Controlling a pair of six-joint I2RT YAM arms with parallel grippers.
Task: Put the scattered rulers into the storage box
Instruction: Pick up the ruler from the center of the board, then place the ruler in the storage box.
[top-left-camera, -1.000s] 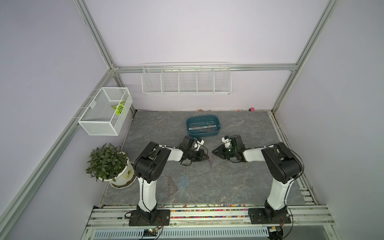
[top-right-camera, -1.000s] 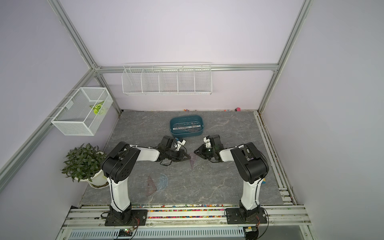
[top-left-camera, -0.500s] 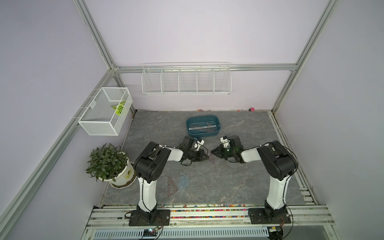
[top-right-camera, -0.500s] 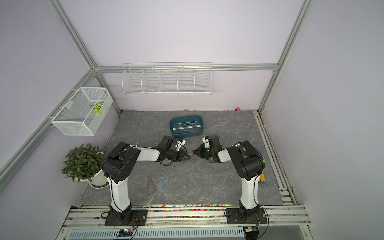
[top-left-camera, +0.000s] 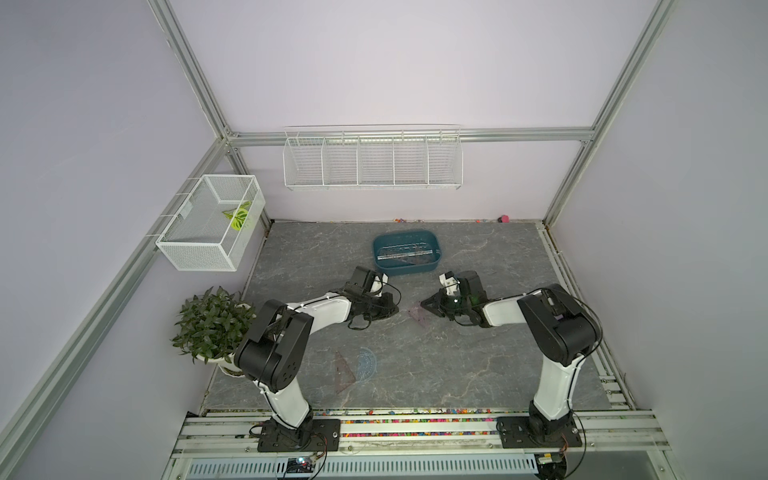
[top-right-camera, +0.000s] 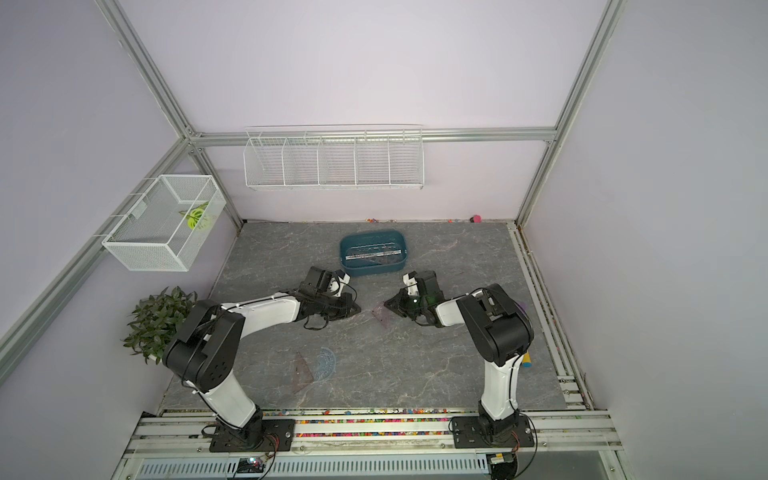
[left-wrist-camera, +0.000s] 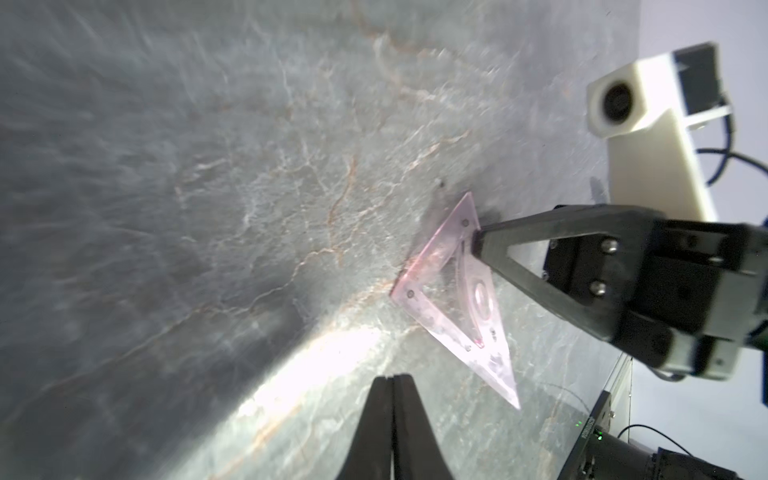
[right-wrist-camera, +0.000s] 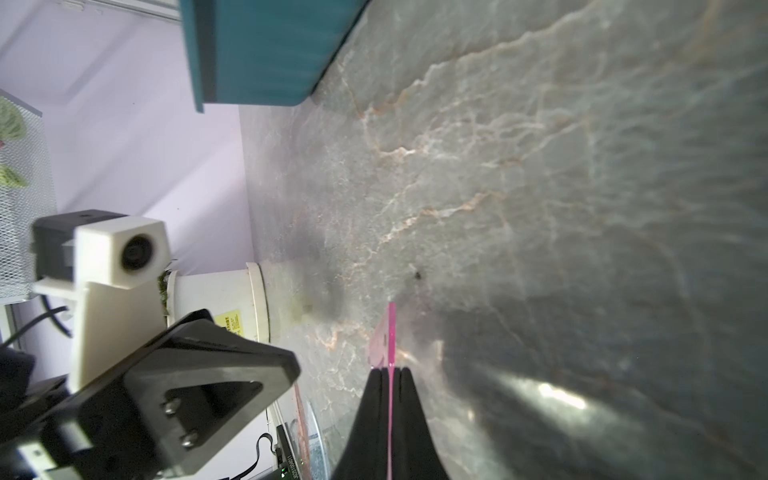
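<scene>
My right claw (right-wrist-camera: 390, 370) is clamped on the pink triangle (left-wrist-camera: 451, 291); my left claw (left-wrist-camera: 392, 378), nearby, is pressed together

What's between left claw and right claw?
A pinkish triangle ruler, its edge pinched by the right claw; the left claw is shut and clear of it. Left wrist view shows it.
</scene>
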